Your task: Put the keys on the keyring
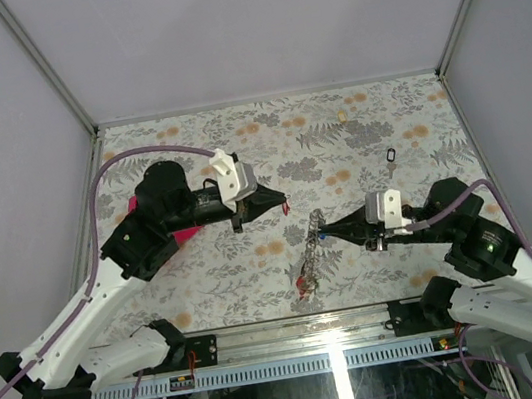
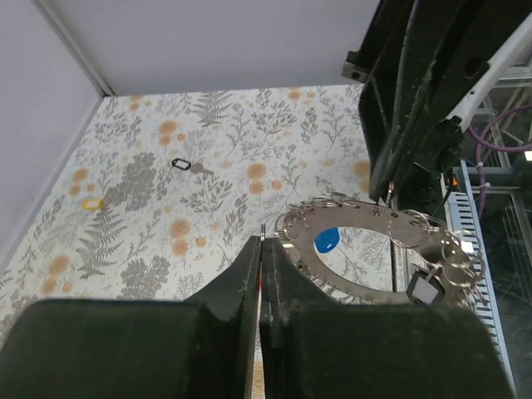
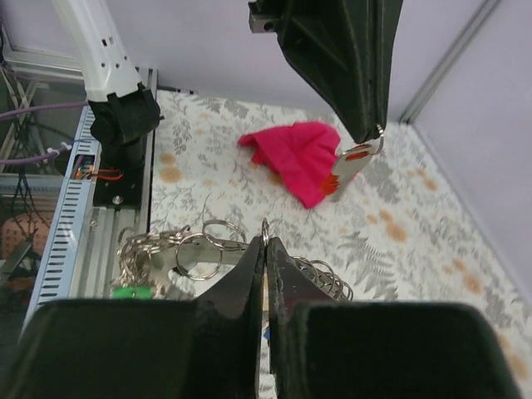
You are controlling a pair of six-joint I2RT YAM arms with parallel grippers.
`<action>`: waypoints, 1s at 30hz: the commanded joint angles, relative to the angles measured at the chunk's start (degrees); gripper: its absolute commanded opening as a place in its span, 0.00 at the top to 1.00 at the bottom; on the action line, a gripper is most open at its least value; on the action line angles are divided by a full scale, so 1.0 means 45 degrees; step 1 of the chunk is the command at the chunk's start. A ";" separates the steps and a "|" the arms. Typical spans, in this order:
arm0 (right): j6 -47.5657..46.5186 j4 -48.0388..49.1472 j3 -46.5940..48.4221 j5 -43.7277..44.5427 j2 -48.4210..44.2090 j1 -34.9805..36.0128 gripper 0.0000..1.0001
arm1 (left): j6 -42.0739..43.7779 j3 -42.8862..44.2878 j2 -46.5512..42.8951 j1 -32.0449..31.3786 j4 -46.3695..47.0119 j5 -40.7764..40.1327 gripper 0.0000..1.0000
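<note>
My left gripper (image 1: 284, 204) is shut on a silver key with a red tag (image 3: 355, 159), held in the air above the cloth side of the table. In the left wrist view only a small ring tip and a red sliver show between the shut fingers (image 2: 249, 266). My right gripper (image 1: 327, 233) is shut on the keyring (image 1: 309, 255), holding it up on edge near the table's front. The keyring (image 2: 366, 214) is a large toothed ring hung with small rings and blue, green and white tags. The key hangs a short way left of the keyring.
A magenta cloth (image 3: 298, 158) lies under the left arm at the table's left. A loose black-tagged key (image 1: 390, 156) lies at the right rear, and a small cream tag (image 1: 343, 116) lies behind it. A metal rail runs along the front edge (image 1: 298, 334).
</note>
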 commanded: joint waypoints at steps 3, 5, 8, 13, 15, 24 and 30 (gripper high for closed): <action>-0.1665 0.3164 0.0208 -0.1293 -0.0433 0.0080 0.99 | -0.0231 0.0448 -0.0511 -0.0008 0.0659 0.0552 1.00; -0.1961 0.3897 -0.0072 -0.1533 -0.0654 0.0069 0.99 | -0.0270 0.0497 -0.0509 -0.0019 0.0629 0.0534 1.00; -0.2209 0.4942 -0.0414 -0.1970 -0.0990 0.0078 0.99 | -0.0389 0.0641 -0.0456 -0.0021 0.0643 0.0668 1.00; -0.2421 0.5632 -0.0447 -0.3099 -0.1258 0.0075 0.99 | -0.0527 0.0858 -0.0437 -0.0026 0.0795 0.0968 1.00; -0.2438 0.5750 -0.0385 -0.3574 -0.1250 0.0073 0.99 | -0.0593 0.0874 -0.0464 -0.0011 0.0957 0.1099 1.00; -0.0240 0.7851 -0.0153 -0.4392 -0.0523 0.0078 0.99 | -0.0721 0.0999 -0.0843 -0.0016 0.1338 0.1722 1.00; 0.2749 0.7069 0.1172 -0.2912 0.0782 0.0066 1.00 | -0.1140 0.0524 -0.1334 -0.0023 0.2301 0.2117 1.00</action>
